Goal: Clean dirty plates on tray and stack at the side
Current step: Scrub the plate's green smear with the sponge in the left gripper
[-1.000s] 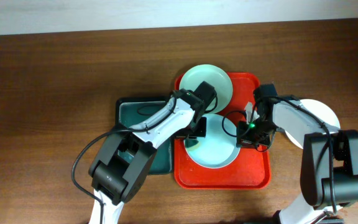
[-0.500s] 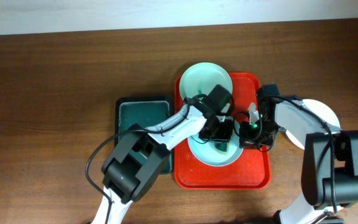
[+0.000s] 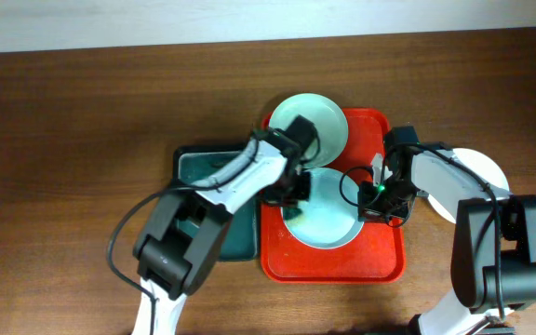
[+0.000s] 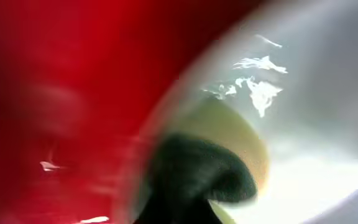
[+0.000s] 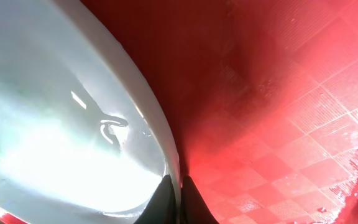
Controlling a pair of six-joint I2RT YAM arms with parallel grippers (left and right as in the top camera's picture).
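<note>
A: Leftmost thing?
B: A dark green tray (image 3: 194,166) sat on the counter (image 3: 82,140), just beside the left edge of the red tray (image 3: 380,265). The left arm (image 3: 240,177) crossed over it.

A: Left fingers?
B: The left fingers (image 3: 298,191) were down at the left rim of the middle plate (image 3: 333,228). A yellowish sponge (image 3: 289,212) showed just below them, on the plate. The left wrist view was badly blurred. It showed only the sponge (image 4: 235,134) with a dark part under it, pale plate (image 4: 316,93) on the right and red tray (image 4: 55,81) on the left. He could not tell whether those fingers were wide or closed on the sponge.

A: Plates?
B: There were three. The far plate (image 3: 310,121), pale mint, lay over the red tray's far left corner, partly past its rim. The middle plate lay flat inside the red tray, near its centre.

A: Right side?
B: The right fingers (image 5: 166,202) were narrow and pinched the middle plate's (image 5: 73,137) right rim, one on each side of it. The tray floor (image 5: 278,124) was wet and red beside it. In the overhead view that grip was at the plate's right edge (image 3: 372,197). The side plate (image 3: 487,167), white, lay on the counter just right of the red tray, partly hidden by the right arm (image 3: 454,181).
</note>
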